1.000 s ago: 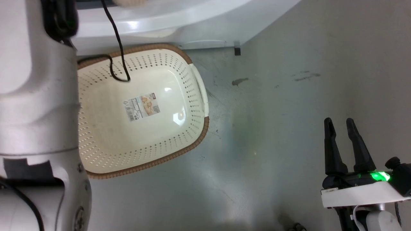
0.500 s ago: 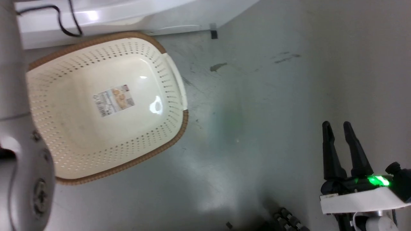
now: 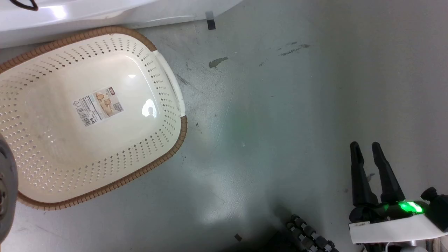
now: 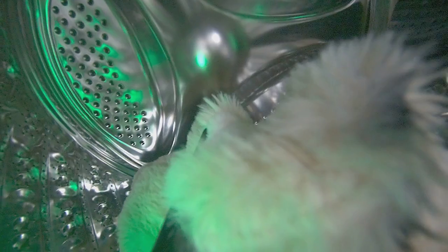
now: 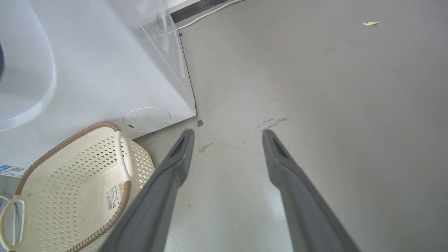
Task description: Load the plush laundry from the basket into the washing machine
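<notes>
The plush laundry, shaggy and cream, sits inside the washing machine's steel drum, close against the left wrist camera. It covers the place where my left fingers rise, so their state is hidden. The basket stands on the floor against the white washing machine, holding nothing but its label sticker. My right gripper hangs open over bare floor, well right of the basket. In the right wrist view, the right gripper is open, with the basket and the washing machine at left.
A dark stain and scuff marks mark the grey floor between basket and right gripper. A dark ribbed part shows at the bottom edge. A pale piece of my left arm is at the left edge. A white cable lies far back.
The head camera has swung, so the basket and washer slide left in the picture and my left arm mostly leaves it. The right gripper stays open, slightly lower in the picture.
</notes>
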Robot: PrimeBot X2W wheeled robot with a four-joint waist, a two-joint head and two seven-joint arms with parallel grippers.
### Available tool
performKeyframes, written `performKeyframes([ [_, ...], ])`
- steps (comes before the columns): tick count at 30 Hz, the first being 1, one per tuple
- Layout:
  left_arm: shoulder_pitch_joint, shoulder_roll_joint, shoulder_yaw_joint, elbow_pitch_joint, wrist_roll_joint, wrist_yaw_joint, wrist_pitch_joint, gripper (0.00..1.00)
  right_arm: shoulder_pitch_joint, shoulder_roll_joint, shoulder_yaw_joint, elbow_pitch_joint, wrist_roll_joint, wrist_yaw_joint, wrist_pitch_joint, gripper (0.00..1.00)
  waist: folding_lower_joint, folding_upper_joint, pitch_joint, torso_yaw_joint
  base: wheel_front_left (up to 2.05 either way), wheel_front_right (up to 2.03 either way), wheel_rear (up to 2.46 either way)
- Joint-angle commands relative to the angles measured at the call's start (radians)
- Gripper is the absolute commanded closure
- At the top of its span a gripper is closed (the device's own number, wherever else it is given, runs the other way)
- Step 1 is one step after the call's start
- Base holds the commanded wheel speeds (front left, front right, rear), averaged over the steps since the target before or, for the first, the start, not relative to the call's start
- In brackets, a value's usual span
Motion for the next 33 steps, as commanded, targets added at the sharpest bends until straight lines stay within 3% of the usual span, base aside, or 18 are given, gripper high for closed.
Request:
performKeyframes([
  [1, -0.029, 0.006, 0.0, 0.005, 0.0, 0.008, 0.003, 1.0, 0.012, 0.001, -0.003, -0.007, 0.005, -0.001, -0.004, 0.0, -0.0001, 0.0, 0.003, 0.0, 0.0, 0.0, 0.0],
  [9, -0.071, 0.002, 0.006, 0.111, -0.025, 0.027, 0.097, 1.0, 0.016, 0.001, -0.006, -0.012, 0.011, -0.001, -0.004, 0.0, -0.0001, 0.0, 0.015, 0.006, 0.0, 0.0, 0.0],
  [10, -0.076, 0.001, 0.008, 0.122, -0.029, 0.03, 0.105, 0.96, 0.014, 0.001, -0.006, -0.012, 0.011, -0.001, -0.004, 0.0, -0.0001, 0.0, 0.016, 0.007, 0.0, 0.0, 0.0],
  [11, -0.08, -0.001, 0.009, 0.133, -0.033, 0.031, 0.115, 0.65, 0.012, 0.001, -0.005, -0.011, 0.01, -0.001, -0.004, 0.0, -0.0001, 0.0, 0.016, 0.007, 0.0, 0.0, 0.0],
  [12, -0.085, -0.002, 0.009, 0.144, -0.037, 0.03, 0.123, 0.0, 0.009, 0.001, -0.004, -0.01, 0.01, -0.001, -0.004, 0.0, -0.0001, 0.0, 0.016, 0.008, 0.0, 0.0, 0.0],
  [26, -0.07, -0.047, 0.011, 0.242, -0.113, -0.02, 0.097, 0.0, -0.042, 0.001, -0.009, 0.005, -0.009, -0.001, -0.004, 0.0, -0.0001, 0.0, -0.029, 0.036, 0.0, 0.0, 0.0],
  [33, 0.014, -0.104, -0.004, 0.28, -0.158, -0.045, 0.009, 0.0, -0.076, 0.001, -0.048, 0.037, -0.032, -0.001, -0.004, 0.0, -0.0001, 0.0, -0.105, 0.106, 0.0, 0.0, 0.0],
])
